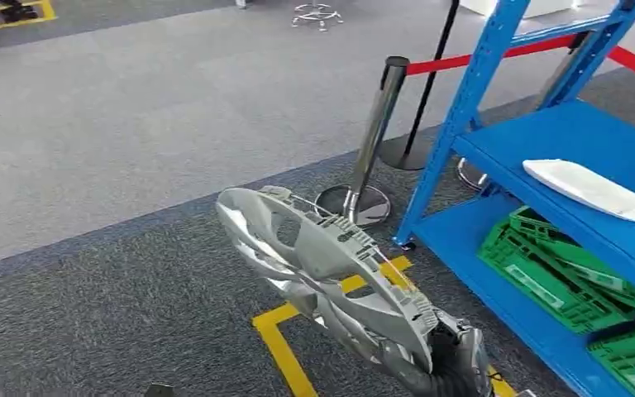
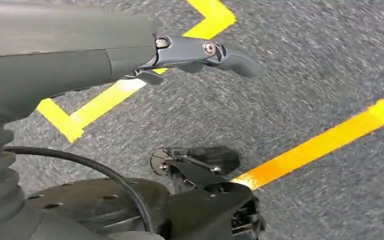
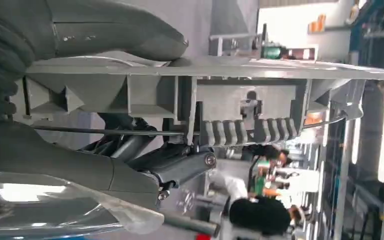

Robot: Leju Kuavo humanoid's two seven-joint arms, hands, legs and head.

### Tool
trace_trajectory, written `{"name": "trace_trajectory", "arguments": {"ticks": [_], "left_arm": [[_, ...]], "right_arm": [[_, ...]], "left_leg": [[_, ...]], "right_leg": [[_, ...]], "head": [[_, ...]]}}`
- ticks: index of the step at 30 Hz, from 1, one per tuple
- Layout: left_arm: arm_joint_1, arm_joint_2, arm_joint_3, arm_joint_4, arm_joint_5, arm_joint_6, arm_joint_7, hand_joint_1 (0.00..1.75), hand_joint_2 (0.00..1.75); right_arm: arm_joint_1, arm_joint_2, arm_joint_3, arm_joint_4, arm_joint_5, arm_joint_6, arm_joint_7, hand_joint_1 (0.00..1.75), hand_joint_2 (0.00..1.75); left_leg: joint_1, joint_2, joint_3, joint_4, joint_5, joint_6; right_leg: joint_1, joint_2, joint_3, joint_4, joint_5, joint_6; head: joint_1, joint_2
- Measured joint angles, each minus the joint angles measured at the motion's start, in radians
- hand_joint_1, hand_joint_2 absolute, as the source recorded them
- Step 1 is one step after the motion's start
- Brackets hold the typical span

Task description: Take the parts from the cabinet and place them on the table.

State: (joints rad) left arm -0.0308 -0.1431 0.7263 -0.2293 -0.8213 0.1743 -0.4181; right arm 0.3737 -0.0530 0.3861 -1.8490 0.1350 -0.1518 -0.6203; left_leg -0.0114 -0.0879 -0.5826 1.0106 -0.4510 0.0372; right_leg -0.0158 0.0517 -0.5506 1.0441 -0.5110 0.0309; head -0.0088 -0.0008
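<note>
A grey plastic wheel cover [image 1: 331, 273], ribbed and spoked, hangs tilted over the carpet in the head view. My right hand [image 1: 455, 356] grips its near rim at the picture's bottom edge. The right wrist view shows that hand [image 3: 105, 165] close up, its thumb on one face of the wheel cover [image 3: 240, 105] and its darker fingers on the other. The blue cabinet [image 1: 562, 141] stands at the right, with a white part [image 1: 595, 190] lying on its middle shelf. My left hand [image 2: 80, 55] hangs over the floor holding nothing, a dark finger [image 2: 205, 52] stretched out.
Green crates [image 1: 562, 273] sit on the cabinet's lowest shelf. A chrome stanchion [image 1: 372, 141] with a red belt [image 1: 446, 62] stands just left of the cabinet. Yellow tape [image 1: 281, 347] marks the dark carpet below the wheel cover. Lighter carpet stretches off to the left.
</note>
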Motion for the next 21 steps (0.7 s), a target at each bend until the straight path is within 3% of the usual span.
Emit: {"name": "trace_trajectory", "arguments": {"ticks": [1,4,5,6,7,8,10,11,12,14,15,16,17,20,21], "left_arm": [[-0.002,0.000,0.000,0.000,-0.002,-0.002,-0.001,0.00,1.75],[0.003,0.001,0.000,0.000,-0.005,-0.006,-0.003,0.00,1.75],[0.006,0.002,0.001,0.000,-0.006,-0.007,-0.003,0.00,1.75],[0.009,0.006,0.001,0.000,-0.006,-0.007,-0.003,0.00,1.75],[0.008,0.005,0.001,0.000,-0.006,-0.008,-0.003,0.00,1.75],[0.006,0.005,0.001,0.000,-0.006,-0.008,-0.003,0.00,1.75],[0.003,0.006,0.002,0.000,-0.007,-0.008,-0.003,0.00,1.75],[0.003,0.006,0.002,0.000,-0.007,-0.008,-0.003,0.00,1.75],[0.006,0.006,0.002,0.000,-0.007,-0.008,-0.003,0.00,1.75],[0.007,0.006,0.002,0.000,-0.007,-0.008,-0.003,0.00,1.75],[0.006,0.007,0.002,0.000,-0.007,-0.008,-0.003,0.00,1.75],[0.003,0.007,0.002,0.000,-0.007,-0.008,-0.003,0.00,1.75],[0.001,0.007,0.002,0.000,-0.007,-0.008,-0.003,0.00,1.75],[0.008,0.008,0.002,0.000,-0.007,-0.007,-0.003,0.00,1.75],[0.010,0.008,0.002,0.000,-0.007,-0.006,-0.003,0.00,1.75]], "right_arm": [[0.000,0.000,0.000,0.000,0.001,-0.002,0.001,1.75,1.75],[0.001,-0.001,0.001,-0.001,0.006,-0.004,0.004,1.75,1.75],[0.001,-0.001,0.002,-0.001,0.009,-0.005,0.006,1.75,1.75],[-0.001,-0.001,0.003,-0.001,0.009,-0.007,0.008,1.75,1.75],[0.000,-0.001,0.003,-0.001,0.009,-0.010,0.008,1.75,1.75],[0.001,-0.001,0.003,-0.001,0.009,-0.011,0.008,1.75,1.75],[0.001,-0.001,0.003,-0.001,0.009,-0.013,0.010,1.75,1.75],[0.001,-0.001,0.003,-0.001,0.009,-0.013,0.010,1.75,1.75],[0.001,-0.001,0.005,-0.001,0.010,-0.013,0.010,1.75,1.75],[0.001,-0.001,0.008,-0.001,0.010,-0.013,0.010,1.75,1.75],[0.000,-0.001,0.008,-0.001,0.010,-0.013,0.010,1.75,1.75],[0.001,-0.001,0.009,-0.001,0.010,-0.013,0.010,1.75,1.75],[0.000,-0.001,0.009,-0.001,0.010,-0.014,0.010,1.75,1.75],[-0.002,-0.001,0.010,-0.001,0.011,-0.013,0.010,1.75,1.75],[-0.004,-0.002,0.010,-0.001,0.011,-0.013,0.010,1.75,1.75]], "left_leg": [[-0.006,-0.010,-0.006,0.008,-0.002,-0.006],[0.005,-0.042,-0.022,0.007,0.010,-0.026],[0.002,-0.052,-0.024,0.008,0.010,-0.030],[0.001,-0.016,-0.027,0.022,0.000,-0.032],[-0.002,0.033,-0.044,0.060,-0.029,-0.038],[0.001,0.059,-0.078,0.131,-0.068,-0.045],[0.009,0.076,-0.149,0.281,-0.129,-0.054],[0.013,0.076,-0.162,0.309,-0.131,-0.057],[0.016,0.078,-0.151,0.291,-0.111,-0.058],[0.018,0.094,-0.076,0.149,-0.032,-0.056],[0.016,0.127,-0.026,0.057,0.006,-0.052],[0.002,0.175,-0.005,0.021,-0.014,-0.048],[0.003,0.159,-0.009,0.016,-0.009,-0.037],[-0.003,0.127,-0.015,0.011,-0.009,-0.021],[0.007,0.115,-0.005,0.000,-0.002,-0.012]], "right_leg": [[-0.004,0.034,0.009,-0.024,-0.017,-0.002],[0.004,0.009,0.017,-0.026,-0.014,-0.014],[-0.002,-0.002,0.019,-0.033,-0.009,-0.021],[-0.005,-0.019,0.023,-0.039,-0.005,-0.026],[-0.004,-0.029,0.026,-0.041,-0.007,-0.032],[-0.003,-0.045,0.027,-0.040,-0.008,-0.034],[-0.001,-0.077,0.028,-0.040,-0.011,-0.037],[-0.001,-0.091,0.028,-0.040,-0.013,-0.036],[-0.001,-0.103,0.030,-0.040,-0.015,-0.036],[-0.001,-0.128,0.038,-0.040,-0.021,-0.031],[-0.001,-0.139,0.044,-0.040,-0.025,-0.026],[0.005,-0.149,0.044,-0.040,-0.029,-0.019],[0.007,-0.157,0.043,-0.039,-0.033,-0.012],[0.005,-0.186,0.058,-0.047,-0.035,0.006],[0.000,-0.164,0.049,-0.034,-0.052,0.014]], "head": [[-0.001,0.000],[-0.001,0.000],[-0.002,0.000],[0.000,0.000],[-0.013,0.000],[-0.013,0.000],[-0.013,0.000],[-0.014,0.000],[-0.014,0.000],[-0.014,0.000],[-0.014,0.000],[-0.013,0.000],[-0.013,0.000],[-0.012,0.000],[-0.008,0.000]]}}
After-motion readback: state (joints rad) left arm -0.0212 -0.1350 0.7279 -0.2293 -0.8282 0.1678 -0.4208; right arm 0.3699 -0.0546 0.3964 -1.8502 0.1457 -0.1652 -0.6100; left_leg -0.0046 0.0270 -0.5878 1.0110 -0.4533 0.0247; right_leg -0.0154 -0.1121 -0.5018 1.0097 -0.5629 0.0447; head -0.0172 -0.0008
